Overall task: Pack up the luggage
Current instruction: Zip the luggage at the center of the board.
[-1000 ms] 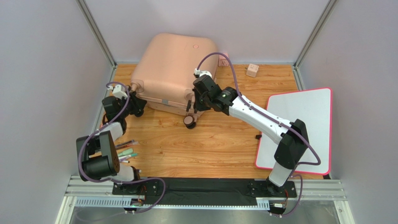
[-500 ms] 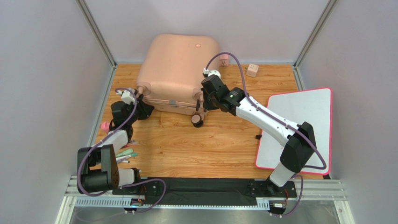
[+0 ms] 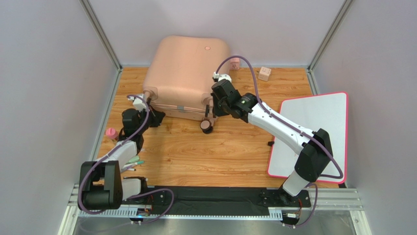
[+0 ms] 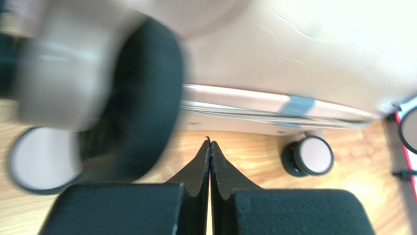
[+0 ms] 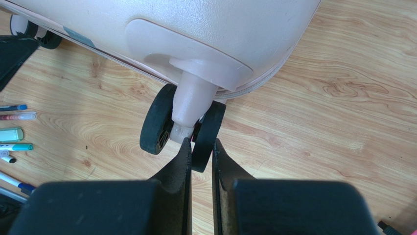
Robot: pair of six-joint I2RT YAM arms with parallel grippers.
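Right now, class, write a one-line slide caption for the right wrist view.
Right claw pinches one black caster wheel of the pale pink luggage on the wooden table, pens at left.

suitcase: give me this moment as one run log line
suitcase: closed | left claw: shut, empty, close to suitcase | right claw: shut on wheel

Wood tabletop [image 3: 235, 152], pale grey walls [image 3: 49, 73], alu rail [image 3: 337, 198]
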